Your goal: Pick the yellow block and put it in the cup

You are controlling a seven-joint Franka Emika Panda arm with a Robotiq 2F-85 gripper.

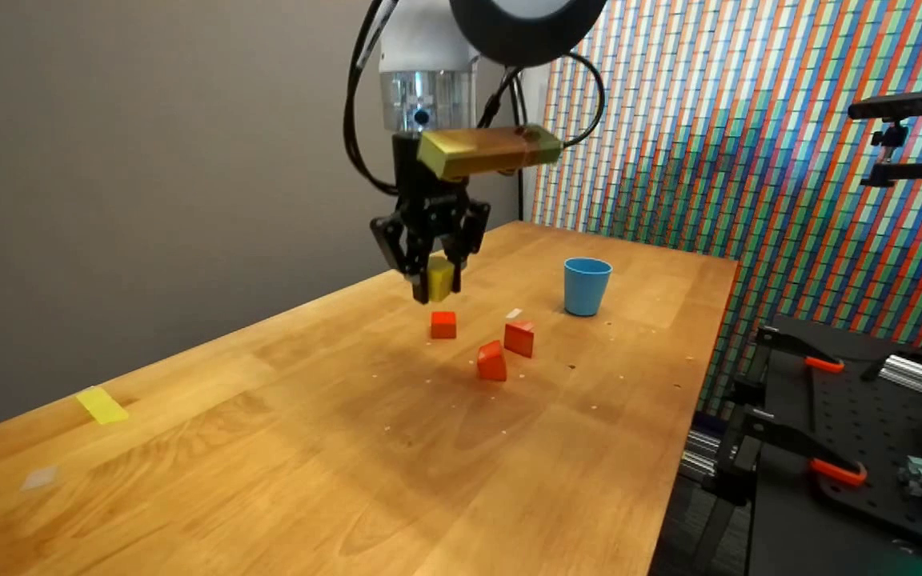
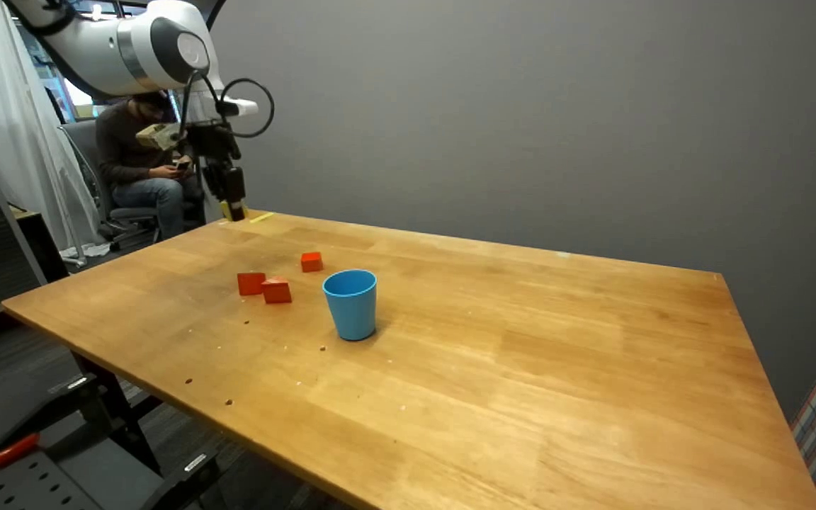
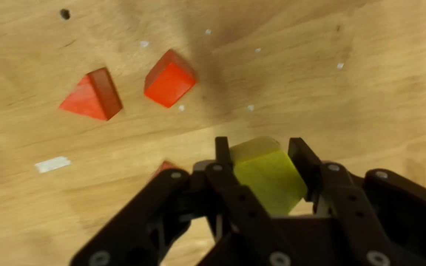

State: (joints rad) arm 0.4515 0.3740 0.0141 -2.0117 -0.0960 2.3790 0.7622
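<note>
The yellow block [image 1: 440, 278] is held in the air above the table. My gripper [image 1: 438, 288] is shut on it, with a black finger on either side. In the wrist view the block [image 3: 268, 181] sits tilted between the fingers of the gripper [image 3: 259, 143]. In an exterior view the gripper [image 2: 234, 205] hides most of the block [image 2: 225, 210]. The light-blue cup [image 1: 587, 286] stands upright on the table, apart from the gripper. It also shows in an exterior view [image 2: 353, 312], where its mouth faces up. The cup is out of the wrist view.
Three red blocks [image 1: 443, 325] [image 1: 519, 339] [image 1: 491, 362] lie on the wooden table [image 1: 333, 480] below the gripper and beside the cup. A flat yellow tape patch [image 1: 102, 405] is near the table's wall-side edge. A person [image 2: 142, 156] sits beyond the table.
</note>
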